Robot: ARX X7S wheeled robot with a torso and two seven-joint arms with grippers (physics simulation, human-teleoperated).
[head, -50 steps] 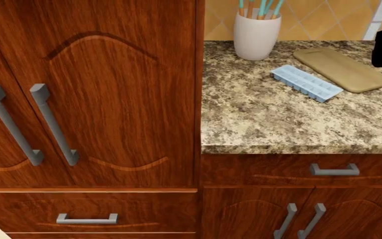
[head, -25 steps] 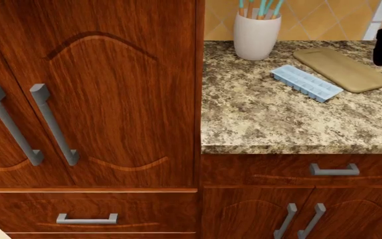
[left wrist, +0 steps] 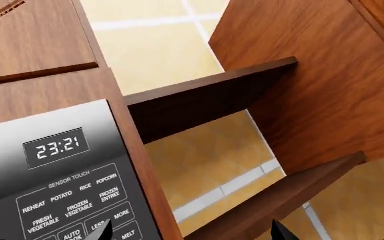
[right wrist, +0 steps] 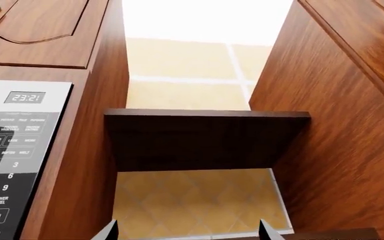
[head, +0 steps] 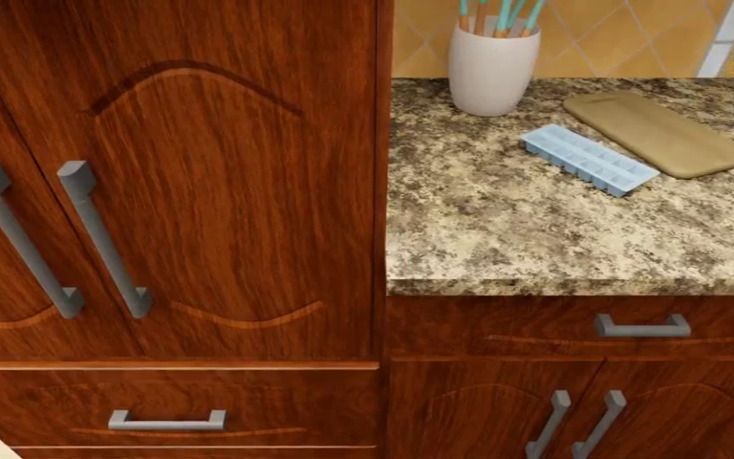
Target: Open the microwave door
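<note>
The microwave shows only as its grey control panel (left wrist: 58, 180), with a display reading 23:21 and rows of buttons, set into a wooden cabinet. Its door is out of view. My left gripper (left wrist: 192, 235) is open; one dark fingertip (left wrist: 102, 231) lies over the panel's lower buttons, the other over the shelves beside it. In the right wrist view the same control panel (right wrist: 12, 150) sits off to one side. My right gripper (right wrist: 189, 232) is open and empty, in front of tiled wall under a wooden shelf (right wrist: 205, 140).
The head view looks down at tall cabinet doors with grey handles (head: 102, 239) and a granite counter (head: 533, 239). On it stand a white utensil jar (head: 493, 67), a blue ice tray (head: 589, 159) and a cutting board (head: 658, 132). Dark arm parts show at both side edges.
In the head view a dark arm part has come in at the left edge over the cabinet handle. The dark shape at the right edge has shrunk towards the corner.
</note>
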